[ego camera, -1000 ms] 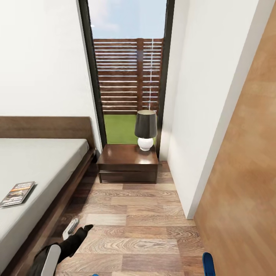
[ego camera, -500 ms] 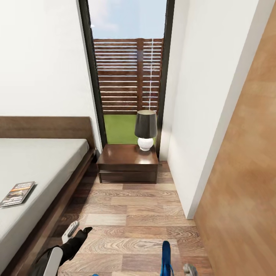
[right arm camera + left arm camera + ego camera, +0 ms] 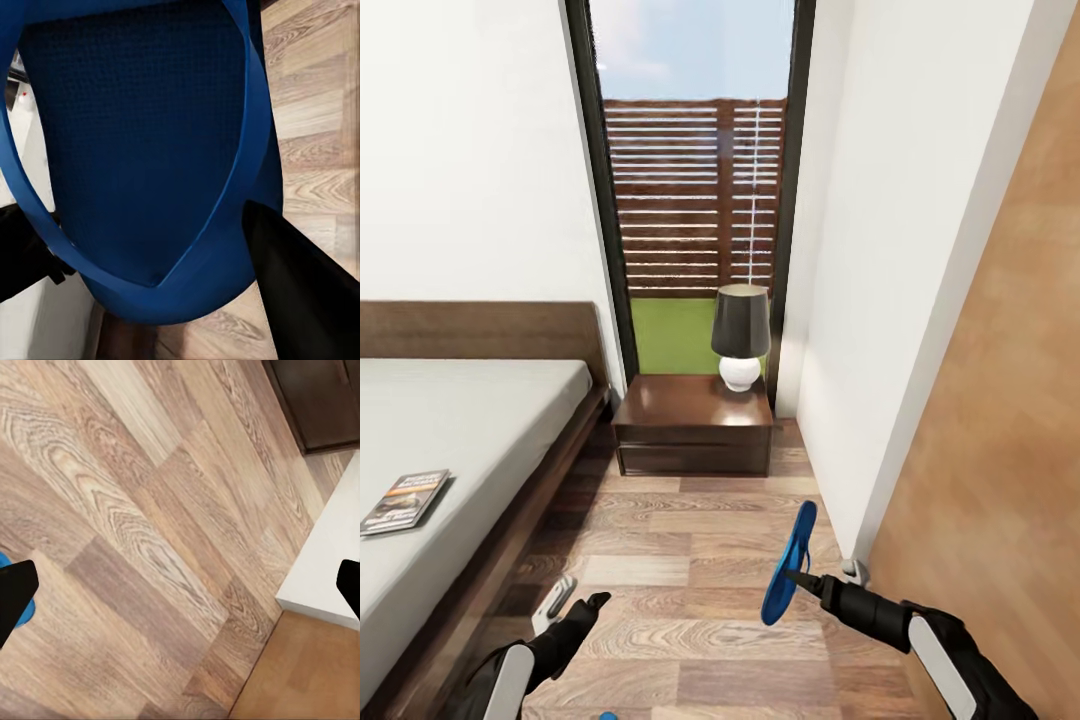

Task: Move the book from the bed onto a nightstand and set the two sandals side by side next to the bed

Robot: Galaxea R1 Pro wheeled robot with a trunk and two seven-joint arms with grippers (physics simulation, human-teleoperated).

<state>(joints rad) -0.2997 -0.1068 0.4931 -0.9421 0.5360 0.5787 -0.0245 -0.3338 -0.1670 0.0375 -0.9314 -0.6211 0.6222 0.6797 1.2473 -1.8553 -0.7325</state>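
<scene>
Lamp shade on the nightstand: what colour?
Black shade on the lamp, over a round white base; clearest in the head view, on the nightstand.

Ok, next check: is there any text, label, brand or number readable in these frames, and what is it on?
Book on the bed: pale lettering across the top of the cover, too small and blurred to read.
Sandal in the right tool: plain blue, no marking to read.
Nightstand, lamp, walls and floor: none.
</scene>
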